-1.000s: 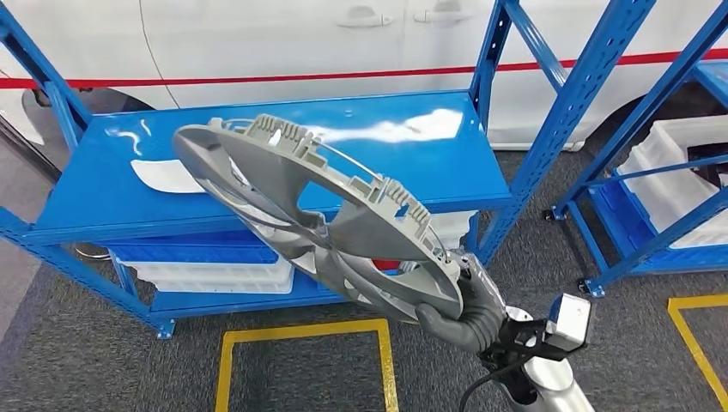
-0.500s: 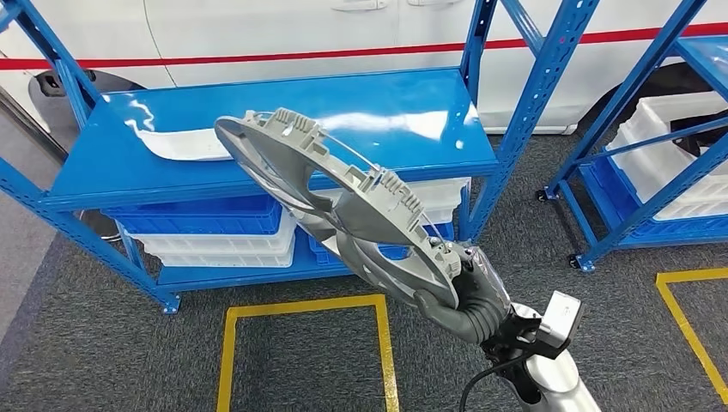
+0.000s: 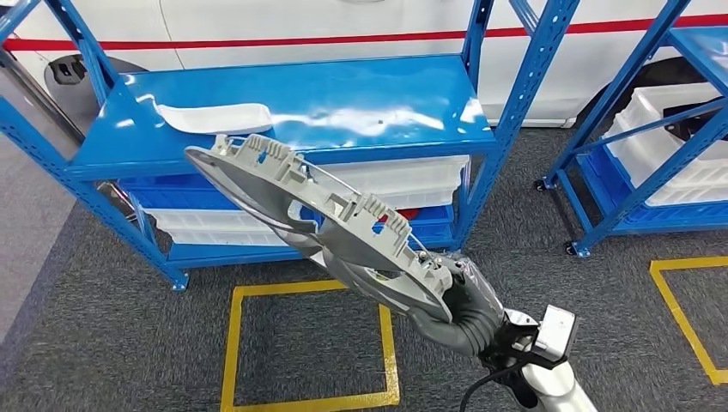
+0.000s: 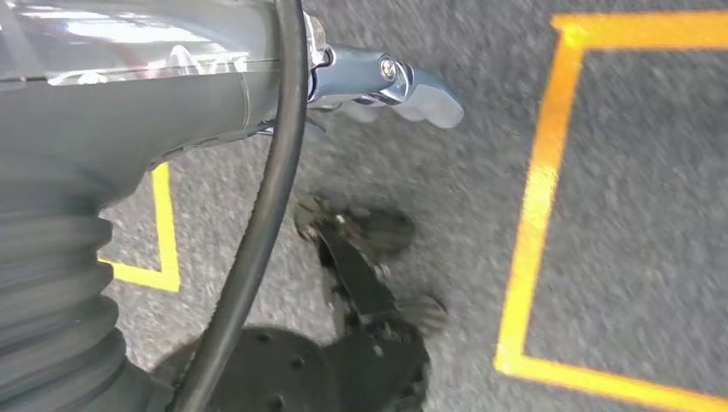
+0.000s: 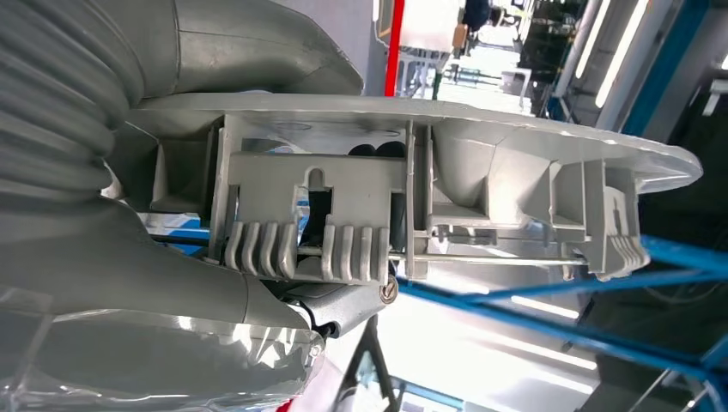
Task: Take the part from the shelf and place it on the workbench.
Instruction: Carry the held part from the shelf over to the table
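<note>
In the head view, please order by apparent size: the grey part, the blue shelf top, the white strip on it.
1. Blue shelf top
2. Grey part, though it is nearer the camera
3. White strip

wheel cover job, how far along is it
Done: the grey wheel cover is off the blue shelf and clear of it. In hand: the right hand grips its rim, holding it tilted above the floor. Left: carrying it to a workbench and setting it down.

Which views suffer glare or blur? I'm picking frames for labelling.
Head view: sharp, white glare streaks on the blue shelf top. Left wrist view: floor motion-blurred. Right wrist view: part clear, background lights blown out.
</note>
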You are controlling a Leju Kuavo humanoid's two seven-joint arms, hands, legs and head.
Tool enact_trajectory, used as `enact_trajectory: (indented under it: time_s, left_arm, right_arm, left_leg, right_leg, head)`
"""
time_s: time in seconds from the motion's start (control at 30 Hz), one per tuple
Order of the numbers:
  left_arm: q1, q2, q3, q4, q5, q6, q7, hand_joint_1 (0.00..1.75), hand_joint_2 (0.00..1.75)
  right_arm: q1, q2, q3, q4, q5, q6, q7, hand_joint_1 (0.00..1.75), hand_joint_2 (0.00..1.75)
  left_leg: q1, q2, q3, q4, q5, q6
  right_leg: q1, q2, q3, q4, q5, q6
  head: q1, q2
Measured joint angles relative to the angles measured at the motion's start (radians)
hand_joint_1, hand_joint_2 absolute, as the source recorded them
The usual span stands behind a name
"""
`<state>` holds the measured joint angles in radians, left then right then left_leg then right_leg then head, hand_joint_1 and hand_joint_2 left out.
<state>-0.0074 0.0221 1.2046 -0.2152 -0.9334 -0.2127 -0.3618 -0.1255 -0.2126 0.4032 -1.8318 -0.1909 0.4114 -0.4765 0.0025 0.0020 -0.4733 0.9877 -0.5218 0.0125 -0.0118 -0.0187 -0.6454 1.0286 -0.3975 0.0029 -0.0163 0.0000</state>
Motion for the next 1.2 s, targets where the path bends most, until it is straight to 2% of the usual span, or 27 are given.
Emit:
enact_trajectory:
  time_s: [0.03,0.07,0.17,0.2,0.23,0.27,0.33,0.37,0.4,0.43,0.47,0.5,0.53,0.6,0.67,0.7,0.73,0.77,0.83,0.87,0.9,0.93,1.0,1.03,1.1,1.17,1.2]
  left_arm:
    - [0.001,0.000,0.001,0.000,0.000,0.001,0.004,0.00,1.75]
    - [0.001,0.000,0.003,0.000,0.000,0.001,0.006,0.00,1.75]
    - [0.001,0.001,0.010,0.000,0.001,0.002,0.009,0.00,1.75]
    - [0.002,0.001,0.013,0.000,0.001,0.003,0.010,0.00,1.75]
    - [0.002,0.002,0.016,0.000,0.002,0.002,0.011,0.00,1.75]
    - [0.003,0.002,0.019,0.000,0.004,0.001,0.011,0.00,1.75]
    - [0.002,0.002,0.022,0.000,0.008,-0.001,0.012,0.00,1.75]
    - [0.001,0.002,0.023,0.000,0.009,-0.002,0.013,0.00,1.75]
    - [-0.001,0.003,0.024,0.000,0.009,-0.003,0.013,0.00,1.75]
    - [-0.001,0.003,0.025,0.000,0.009,-0.002,0.014,0.00,1.75]
    - [0.000,0.003,0.025,0.000,0.009,-0.001,0.015,0.00,1.75]
    - [0.002,0.004,0.026,0.000,0.008,0.001,0.016,0.00,1.75]
    - [0.004,0.004,0.026,-0.001,0.006,0.003,0.017,0.00,1.75]
    - [0.003,0.007,0.027,-0.001,0.004,0.005,0.017,0.00,1.75]
    - [0.001,0.008,0.030,-0.001,0.002,0.012,0.017,0.00,1.75]
    - [0.002,0.008,0.031,-0.002,-0.002,0.020,0.017,0.00,1.75]
    - [0.004,0.008,0.032,-0.002,-0.008,0.033,0.017,0.00,1.75]
    - [0.006,0.008,0.032,-0.003,-0.016,0.050,0.014,0.00,1.75]
    - [0.009,0.009,0.032,-0.006,-0.036,0.090,0.004,0.00,1.75]
    - [0.008,0.010,0.032,-0.008,-0.043,0.106,-0.002,0.00,1.75]
    - [0.008,0.012,0.032,-0.010,-0.048,0.115,-0.005,0.00,1.75]
    - [0.008,0.014,0.032,-0.011,-0.051,0.119,-0.006,0.00,1.75]
    - [0.012,0.017,0.031,-0.012,-0.060,0.122,-0.005,0.00,1.75]
    - [0.015,0.018,0.031,-0.013,-0.065,0.121,-0.003,0.00,1.75]
    - [0.018,0.022,0.028,-0.013,-0.081,0.116,0.006,0.00,1.75]
    - [0.018,0.028,0.022,-0.013,-0.096,0.104,0.016,0.00,1.75]
    - [0.019,0.031,0.020,-0.013,-0.100,0.099,0.018,0.00,1.75]
  right_arm:
    - [-0.002,-0.001,0.002,0.000,0.004,0.003,-0.002,1.75,1.75]
    - [-0.006,-0.002,0.004,0.001,0.010,0.006,-0.003,1.75,1.75]
    - [-0.013,-0.005,0.014,0.006,0.020,0.013,-0.006,1.75,1.75]
    - [-0.014,-0.006,0.017,0.008,0.023,0.015,-0.006,1.75,1.75]
    - [-0.016,-0.006,0.021,0.011,0.026,0.018,-0.006,1.75,1.75]
    - [-0.019,-0.006,0.026,0.014,0.030,0.020,-0.005,1.75,1.75]
    - [-0.027,-0.006,0.036,0.016,0.037,0.023,-0.005,1.75,1.75]
    - [-0.030,-0.006,0.040,0.016,0.038,0.025,-0.006,1.75,1.75]
    - [-0.032,-0.006,0.043,0.017,0.039,0.026,-0.006,1.75,1.75]
    - [-0.034,-0.006,0.046,0.017,0.039,0.026,-0.007,1.75,1.75]
    - [-0.036,-0.006,0.048,0.017,0.040,0.026,-0.007,1.75,1.75]
    - [-0.039,-0.006,0.050,0.018,0.041,0.026,-0.007,1.75,1.75]
    - [-0.043,-0.006,0.053,0.018,0.041,0.027,-0.008,1.75,1.75]
    - [-0.047,-0.005,0.061,0.018,0.041,0.029,-0.012,1.75,1.75]
    - [-0.051,-0.004,0.072,0.018,0.042,0.031,-0.017,1.75,1.75]
    - [-0.053,-0.003,0.078,0.018,0.042,0.033,-0.019,1.75,1.75]
    - [-0.056,-0.002,0.085,0.018,0.043,0.034,-0.021,1.75,1.75]
    - [-0.060,-0.001,0.093,0.019,0.045,0.035,-0.023,1.75,1.75]
    - [-0.066,0.002,0.107,0.019,0.047,0.034,-0.027,1.75,1.75]
    - [-0.067,0.004,0.113,0.019,0.048,0.032,-0.028,1.75,1.75]
    - [-0.069,0.005,0.117,0.019,0.048,0.030,-0.029,1.75,1.75]
    - [-0.070,0.006,0.120,0.019,0.049,0.029,-0.030,1.75,1.75]
    - [-0.072,0.006,0.123,0.019,0.050,0.027,-0.033,1.75,1.75]
    - [-0.074,0.006,0.124,0.019,0.050,0.027,-0.034,1.75,1.75]
    - [-0.076,0.006,0.127,0.019,0.053,0.026,-0.041,1.75,1.75]
    - [-0.075,0.006,0.131,0.019,0.057,0.022,-0.050,1.75,1.75]
    - [-0.073,0.006,0.132,0.019,0.060,0.018,-0.054,1.75,1.75]
  left_leg:
    - [0.001,-0.002,-0.003,-0.004,0.009,0.008]
    - [0.002,-0.004,-0.009,-0.008,0.020,0.015]
    - [0.001,-0.015,-0.034,-0.005,0.043,0.024]
    - [0.000,-0.021,-0.043,-0.002,0.048,0.023]
    - [0.000,-0.028,-0.051,0.002,0.052,0.022]
    - [0.000,-0.036,-0.057,0.006,0.054,0.020]
    - [-0.001,-0.052,-0.065,0.015,0.056,0.016]
    - [-0.002,-0.061,-0.071,0.021,0.056,0.012]
    - [-0.001,-0.069,-0.077,0.025,0.058,0.007]
    - [0.001,-0.077,-0.083,0.027,0.060,0.001]
    - [0.002,-0.086,-0.087,0.027,0.063,-0.005]
    - [0.003,-0.084,-0.091,0.028,0.063,-0.011]
    - [0.003,-0.072,-0.097,0.038,0.055,-0.016]
    - [0.004,-0.035,-0.134,0.112,0.010,-0.026]
    - [0.008,-0.018,-0.194,0.238,-0.045,-0.035]
    - [0.011,-0.015,-0.216,0.282,-0.056,-0.039]
    - [0.014,-0.012,-0.221,0.293,-0.049,-0.041]
    - [0.016,-0.006,-0.207,0.265,-0.025,-0.043]
    - [0.016,0.026,-0.141,0.132,0.038,-0.041]
    - [0.013,0.042,-0.114,0.076,0.058,-0.036]
    - [0.010,0.053,-0.100,0.042,0.067,-0.030]
    - [0.006,0.054,-0.099,0.033,0.065,-0.025]
    - [0.004,0.034,-0.105,0.030,0.073,-0.013]
    - [0.005,0.025,-0.104,0.026,0.077,-0.006]
    - [0.009,0.008,-0.103,0.016,0.087,0.009]
    - [0.008,-0.011,-0.108,0.015,0.092,0.016]
    - [0.007,-0.023,-0.110,0.016,0.093,0.017]
  right_leg:
    - [-0.001,0.002,-0.006,0.012,-0.012,0.005]
    - [-0.002,0.005,-0.020,0.047,-0.041,0.010]
    - [-0.003,0.011,-0.088,0.230,-0.157,0.017]
    - [-0.003,0.012,-0.095,0.265,-0.169,0.018]
    - [-0.003,0.013,-0.086,0.270,-0.166,0.018]
    - [-0.003,0.016,-0.056,0.233,-0.145,0.016]
    - [-0.004,0.044,0.031,0.099,-0.096,0.008]
    - [-0.004,0.059,0.063,0.043,-0.084,0.003]
    - [-0.003,0.070,0.079,0.012,-0.081,-0.001]
    - [-0.002,0.072,0.082,0.003,-0.086,-0.005]
    - [-0.002,0.063,0.081,-0.001,-0.084,-0.008]
    - [-0.003,0.053,0.082,-0.006,-0.081,-0.013]
    - [-0.005,0.043,0.084,-0.011,-0.078,-0.019]
    - [-0.008,0.019,0.086,-0.020,-0.073,-0.030]
    - [-0.006,-0.003,0.085,-0.020,-0.073,-0.033]
    - [-0.006,-0.015,0.084,-0.019,-0.073,-0.033]
    - [-0.006,-0.025,0.084,-0.018,-0.074,-0.033]
    - [-0.006,-0.035,0.084,-0.016,-0.075,-0.032]
    - [-0.005,-0.053,0.085,-0.012,-0.079,-0.026]
    - [-0.003,-0.061,0.086,-0.009,-0.082,-0.022]
    - [0.000,-0.068,0.086,-0.008,-0.083,-0.017]
    - [0.002,-0.076,0.086,-0.008,-0.083,-0.012]
    - [0.002,-0.091,0.088,-0.012,-0.081,-0.001]
    - [0.001,-0.088,0.088,-0.010,-0.085,0.004]
    - [-0.003,-0.047,0.065,0.045,-0.128,0.010]
    - [-0.004,0.002,0.005,0.175,-0.198,0.010]
    - [-0.003,0.011,-0.023,0.236,-0.220,0.009]
  head:
    - [0.001,0.000]
    - [0.002,0.000]
    - [0.003,0.000]
    - [0.003,0.000]
    - [0.003,0.000]
    - [0.004,0.000]
    - [0.003,0.000]
    - [0.003,0.000]
    - [0.002,0.000]
    - [0.002,0.000]
    - [0.002,0.000]
    - [0.003,0.000]
    - [0.001,0.000]
    - [-0.003,0.000]
    - [-0.005,0.000]
    - [-0.005,0.000]
    - [-0.005,0.000]
    - [-0.005,0.000]
    - [-0.006,0.000]
    - [-0.005,0.000]
    - [-0.005,0.000]
    - [-0.004,0.000]
    - [-0.004,0.000]
    - [-0.003,0.000]
    - [0.000,0.000]
    - [0.004,0.000]
    - [0.005,0.000]
